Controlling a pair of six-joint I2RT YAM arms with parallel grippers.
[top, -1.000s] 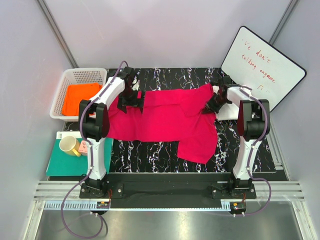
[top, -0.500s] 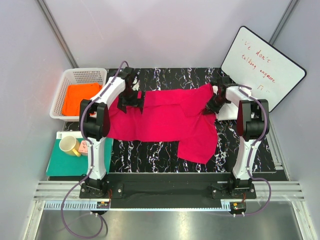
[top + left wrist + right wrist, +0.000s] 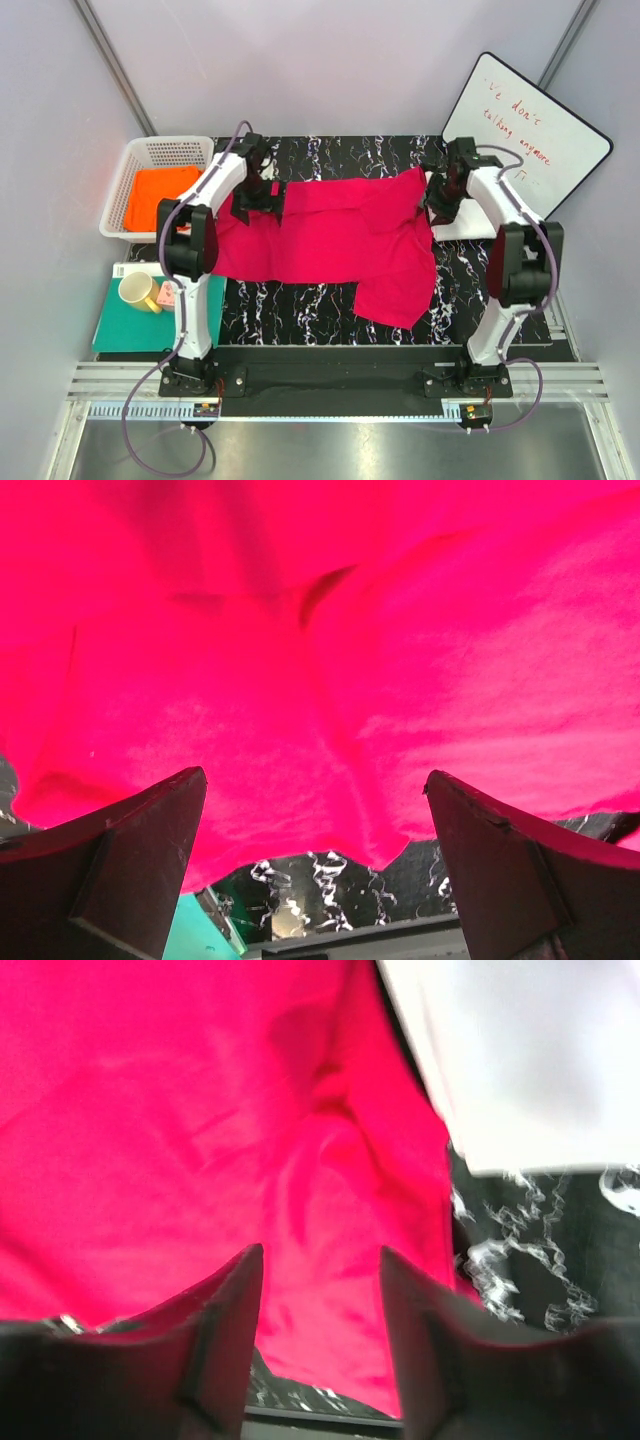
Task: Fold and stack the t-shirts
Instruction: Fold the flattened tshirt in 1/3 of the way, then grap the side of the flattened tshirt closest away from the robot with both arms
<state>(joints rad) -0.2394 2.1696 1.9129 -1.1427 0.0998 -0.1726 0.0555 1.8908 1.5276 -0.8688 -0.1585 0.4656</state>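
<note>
The crimson-pink t-shirt [image 3: 340, 240] lies spread and rumpled across the black marbled table [image 3: 300, 300], with one flap hanging toward the front right. My left gripper [image 3: 262, 200] hovers over its upper left part, open, with only cloth [image 3: 300, 630] below the jaws [image 3: 315, 776]. Over the shirt's upper right corner my right gripper [image 3: 437, 200] stands open, holding nothing [image 3: 322, 1251]; pink cloth [image 3: 180, 1110] lies beneath. A white t-shirt [image 3: 452, 224] [image 3: 520, 1050] lies folded just right of it. The orange t-shirt [image 3: 160, 196] lies in the basket.
A white basket [image 3: 150, 150] stands at the far left. A teal board [image 3: 120, 325] with a yellow mug [image 3: 138, 290] lies at the front left. A whiteboard [image 3: 525, 130] with red writing leans at the back right.
My right gripper has opened and let go of the pink shirt's upper right corner, and its arm has swung outward to the right. The left gripper has stayed put.
</note>
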